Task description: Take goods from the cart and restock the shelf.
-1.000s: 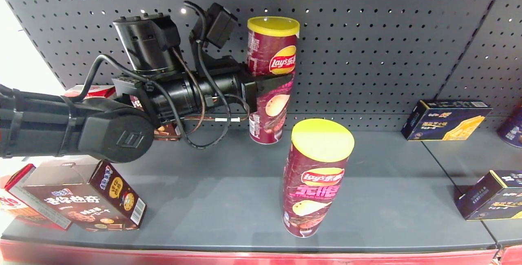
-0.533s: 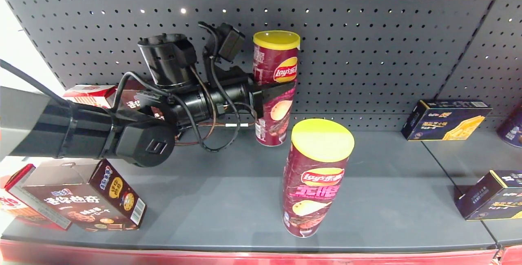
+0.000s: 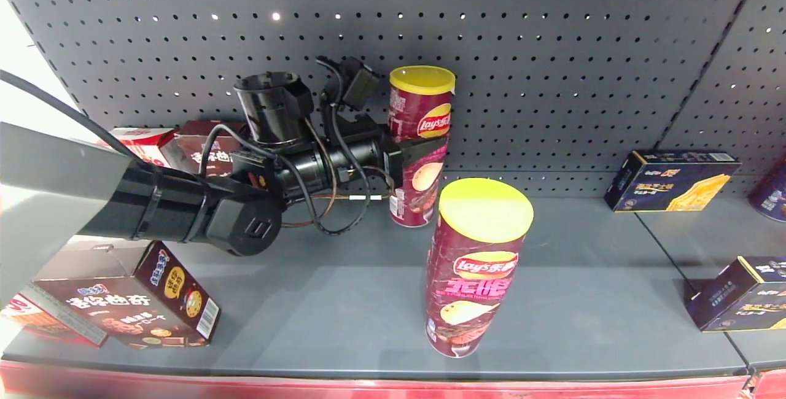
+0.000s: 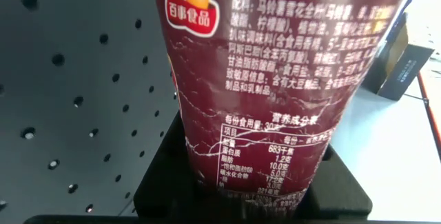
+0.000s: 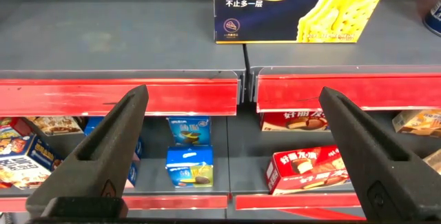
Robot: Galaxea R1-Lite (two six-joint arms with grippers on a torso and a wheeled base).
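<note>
pinches the can [image 3: 422,101] mid-body in the left hand [image 3: 421,148] at the shelf [image 3: 344,288] back; seems light, stiff yet dentable, slick, so best held gently around the middle.

I note a chip can [image 3: 420,103] in the left gripper [image 3: 424,146], upright at the rear of the shelf [image 3: 344,307] by the pegboard [image 3: 552,49]. Second can [image 3: 476,264] front-right of it; cookie box [image 3: 132,301] front-left, biscuit box [image 3: 672,181] rear-right.
</note>
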